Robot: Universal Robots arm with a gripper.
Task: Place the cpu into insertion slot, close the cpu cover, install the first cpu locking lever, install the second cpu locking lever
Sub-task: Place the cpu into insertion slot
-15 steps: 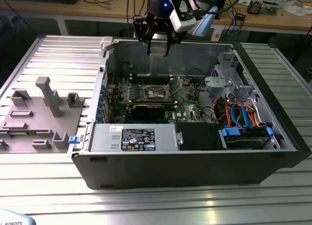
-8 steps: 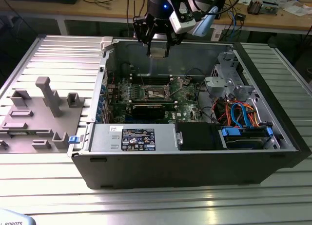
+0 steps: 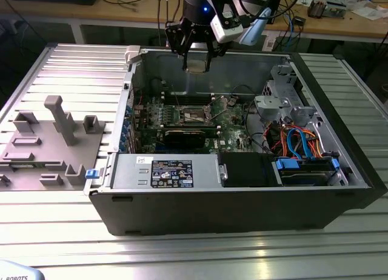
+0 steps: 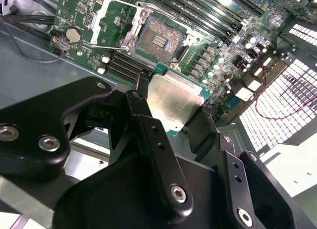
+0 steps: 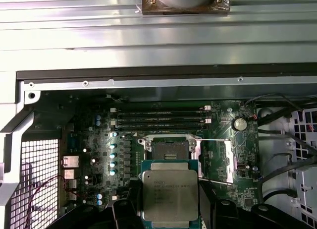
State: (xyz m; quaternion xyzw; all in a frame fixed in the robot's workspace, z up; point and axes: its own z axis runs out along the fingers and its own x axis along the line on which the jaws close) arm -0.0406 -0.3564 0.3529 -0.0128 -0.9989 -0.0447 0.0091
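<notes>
Pinching the chip (image 4: 173, 102) by two opposite edges, the gripper (image 3: 197, 62) is hanging over the open computer case (image 3: 242, 201). In the exterior view the socket (image 3: 197, 114) is lying at six o'clock from the chip, well apart from it, on the green circuit board (image 3: 230, 119). The cover (image 5: 230, 159) is standing swung open beside the socket, so the dark centre is showing bare. Doing this step well likely means holding the chip level, squaring its corners to the socket's rim, and lowering it straight, never sliding it. A tilted or dragged landing is risking the fine contacts.
</notes>
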